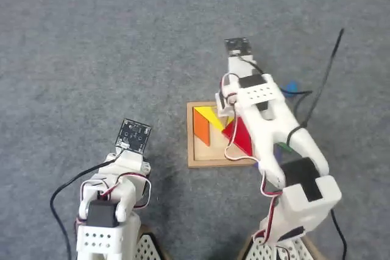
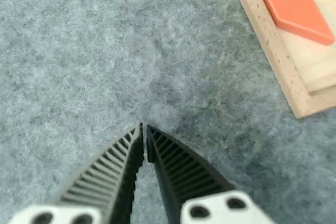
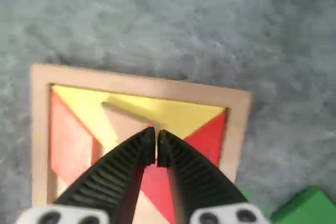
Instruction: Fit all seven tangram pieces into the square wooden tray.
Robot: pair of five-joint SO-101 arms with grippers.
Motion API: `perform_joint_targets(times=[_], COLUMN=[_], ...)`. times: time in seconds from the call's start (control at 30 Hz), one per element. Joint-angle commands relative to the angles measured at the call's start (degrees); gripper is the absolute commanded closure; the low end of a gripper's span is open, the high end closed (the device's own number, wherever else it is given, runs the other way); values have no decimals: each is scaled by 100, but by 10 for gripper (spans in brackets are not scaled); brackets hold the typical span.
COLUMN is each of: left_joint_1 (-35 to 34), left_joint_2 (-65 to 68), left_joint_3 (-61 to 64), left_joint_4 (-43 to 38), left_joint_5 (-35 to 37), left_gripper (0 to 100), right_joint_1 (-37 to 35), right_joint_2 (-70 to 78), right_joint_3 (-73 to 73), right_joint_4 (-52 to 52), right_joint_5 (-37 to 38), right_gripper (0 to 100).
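The square wooden tray (image 1: 194,161) lies right of the table's middle. It holds an orange parallelogram (image 1: 202,127), a yellow triangle (image 1: 209,115) and a red triangle (image 1: 242,136). My right gripper (image 3: 156,132) hangs shut over the tray's middle, above where the yellow triangle (image 3: 163,111) meets the red one (image 3: 211,136), with nothing between its fingers. The orange piece (image 3: 71,140) lies along one tray wall. My left gripper (image 2: 144,128) is shut over bare carpet, a short way from the tray's corner (image 2: 294,98) and the orange piece (image 2: 291,1).
A green piece (image 3: 310,205) lies on the carpet just outside the tray, also seen beside the right arm (image 1: 284,147). A blue piece (image 1: 292,87) peeks out behind the right arm. Black cables run to the right of it. Grey carpet covers the table.
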Motion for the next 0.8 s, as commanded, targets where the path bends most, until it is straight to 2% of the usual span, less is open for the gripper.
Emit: perform_joint_targets(times=[0.0,0.23,0.43,0.77], left_joint_1=[-26,-26,-26,-26], left_joint_2=[-141,-141,-141,-141], left_joint_3=[-66,-66,-66,-66], left_joint_4=[26,26,26,26], left_joint_5=[44,44,44,44], left_gripper=[987,987,987,987], right_joint_1=[-66,119,-4,-84], right_joint_2=[-92,-84,-22,207], right_joint_3=[-308,-589,-589,-378], right_joint_4=[119,-268,-796,-813], right_joint_5=[123,88,105,132], right_gripper=[972,972,972,970])
